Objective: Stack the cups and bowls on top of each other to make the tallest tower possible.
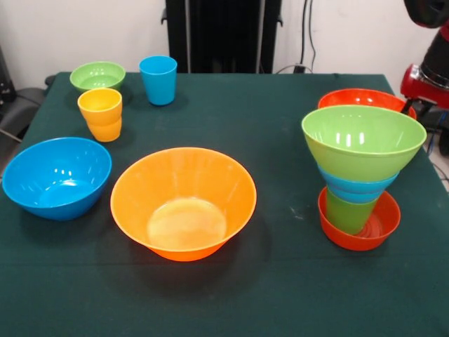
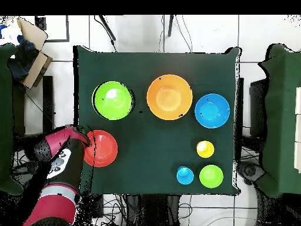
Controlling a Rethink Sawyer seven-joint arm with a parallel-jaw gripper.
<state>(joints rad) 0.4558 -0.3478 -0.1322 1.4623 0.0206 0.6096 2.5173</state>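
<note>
The tower stands at the right in the front view: a small red-orange bowl (image 1: 358, 228) lowest, a green cup (image 1: 349, 212) in it, a small blue bowl (image 1: 358, 188) over that, and a big green bowl (image 1: 363, 140) on top; from overhead only the green bowl (image 2: 113, 100) shows. A red bowl (image 1: 361, 98) (image 2: 101, 148) sits behind the tower. A large orange bowl (image 1: 184, 202) (image 2: 169, 96), a blue bowl (image 1: 57, 175) (image 2: 212, 110), a yellow-orange cup (image 1: 100, 112) (image 2: 205, 149), a blue cup (image 1: 158, 79) (image 2: 185, 175) and a small green bowl (image 1: 97, 75) (image 2: 211, 176) stand apart. My gripper (image 2: 84, 139) is at the red bowl's rim, mostly hidden by the arm.
The red and black arm (image 1: 424, 74) (image 2: 59, 162) reaches in over the table's edge beside the red bowl. The dark green tablecloth (image 1: 280, 281) covers the table. A cardboard box (image 2: 32, 50) and cables lie on the floor outside the table.
</note>
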